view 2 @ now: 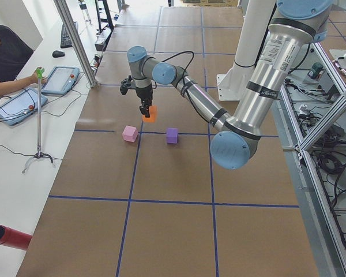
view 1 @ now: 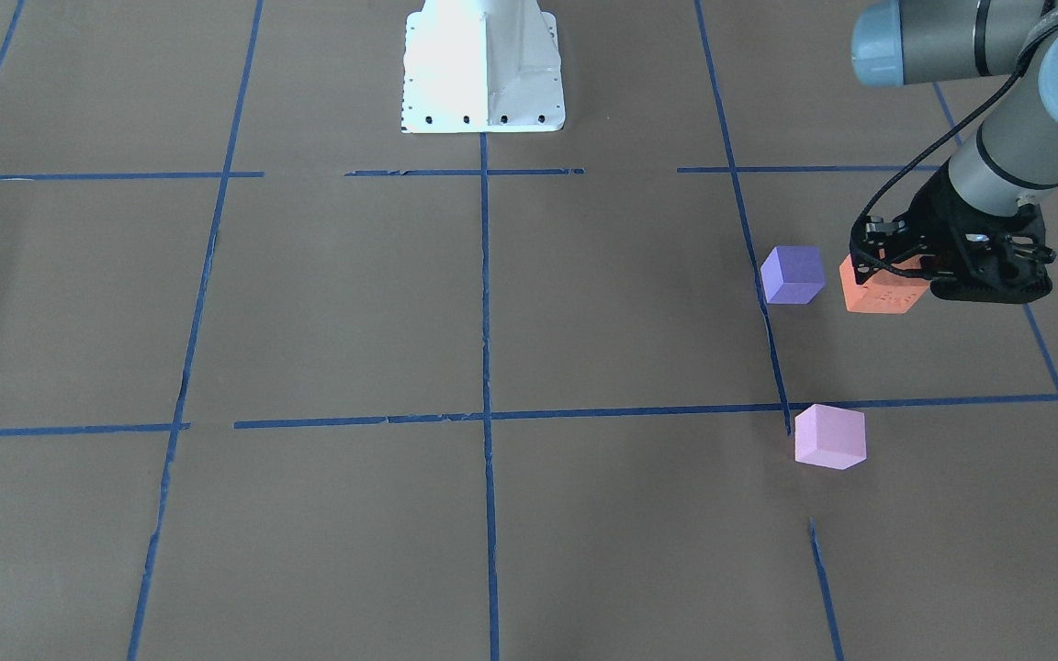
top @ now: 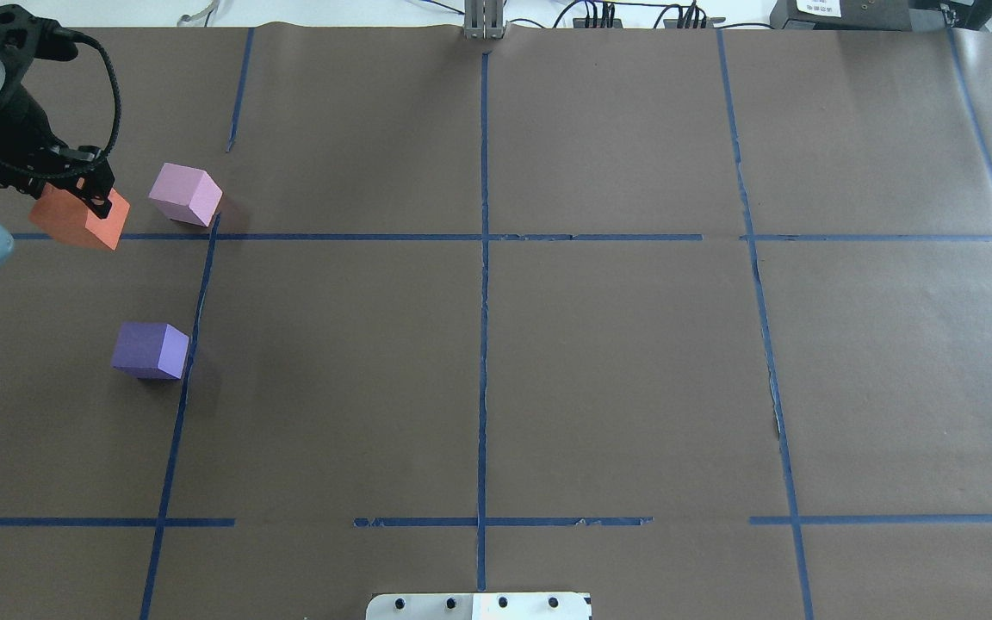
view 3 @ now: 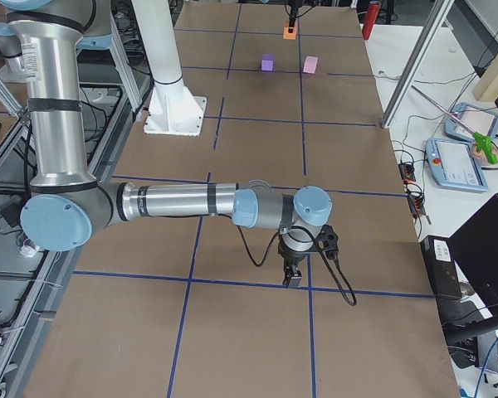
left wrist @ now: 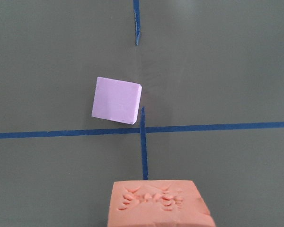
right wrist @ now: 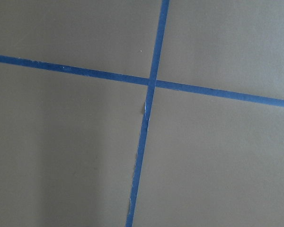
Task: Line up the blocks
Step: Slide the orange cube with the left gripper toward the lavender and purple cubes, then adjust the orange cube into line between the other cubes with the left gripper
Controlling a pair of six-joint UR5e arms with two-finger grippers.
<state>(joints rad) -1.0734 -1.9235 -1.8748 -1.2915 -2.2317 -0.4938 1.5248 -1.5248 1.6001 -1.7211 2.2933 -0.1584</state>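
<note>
The right gripper (view 3: 293, 280) hangs low over the tabletop (view 3: 249, 332); far off sit the purple block (view 3: 267, 62) and pink block (view 3: 310, 64).

Blue tape lines (top: 483, 344) grid the brown paper-covered table (top: 634, 387); a red cylinder (view 2: 8, 238) rests beside the paper.

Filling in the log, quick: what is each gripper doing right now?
Left gripper: shut on the orange block.
Right gripper: empty, hanging still over the table; open or shut, cannot tell, seen only in the exterior right view.
</note>
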